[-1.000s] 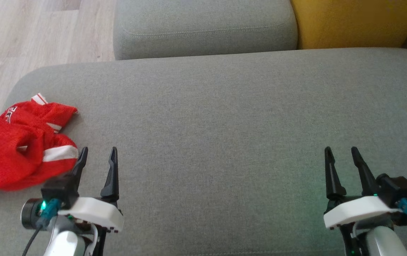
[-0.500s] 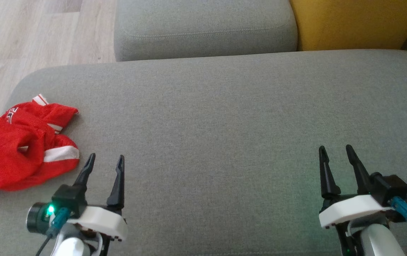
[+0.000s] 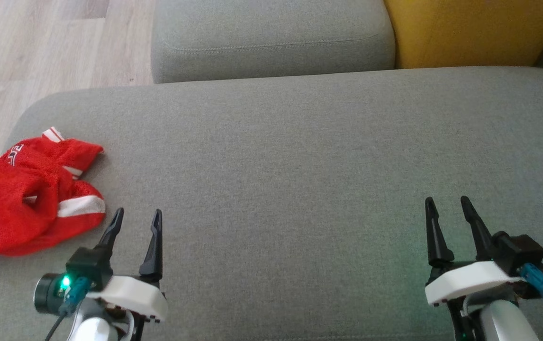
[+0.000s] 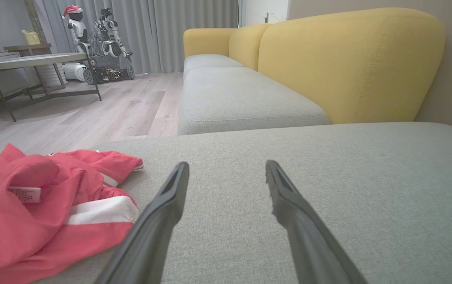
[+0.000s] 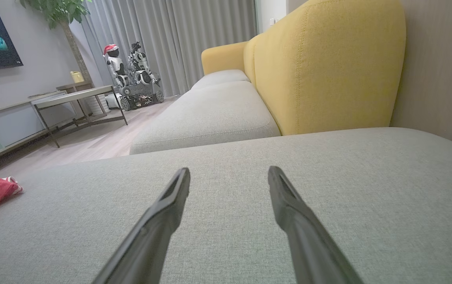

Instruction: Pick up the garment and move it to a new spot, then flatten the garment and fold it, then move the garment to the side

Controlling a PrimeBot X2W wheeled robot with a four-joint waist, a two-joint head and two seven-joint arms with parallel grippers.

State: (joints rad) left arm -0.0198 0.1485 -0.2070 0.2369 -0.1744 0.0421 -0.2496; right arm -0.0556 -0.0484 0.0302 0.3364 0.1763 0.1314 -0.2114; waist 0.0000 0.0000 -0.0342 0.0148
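Red garment (image 3: 25, 199) with white stripes lies crumpled at the 9 o'clock edge of the grey seat cushion (image 3: 300, 166), partly past the head view's left border; the wood floor (image 3: 39, 47) shows beyond at 11 o'clock. Left tool (image 3: 138, 211) sits just beside it: the garment is at roughly 10 o'clock from the fingertips, and a narrow strip of cushion shows between the nearest fingertip and the striped hem. In the left wrist view the fabric bunches at 8 o'clock of the fingers, with a white label (image 4: 25, 194) facing the camera. Whether the lower left finger brushes the hem there cannot be told. Left tool: fingers parted to a moderate gap, nothing between them, pointing toward 12 o'clock with a slight lean to 1 o'clock, low over the cushion, white wrist housing behind. Right tool (image 3: 446, 200) is well apart from the garment, at the 4 o'clock side of the cushion; from it the garment lies far off at 9 o'clock. Right tool: fingers likewise parted, empty, pointing to 12 o'clock, low over bare cushion. A second cushion (image 3: 271, 38) and the yellow backrest (image 3: 466, 28) lie at 12 to 1 o'clock.
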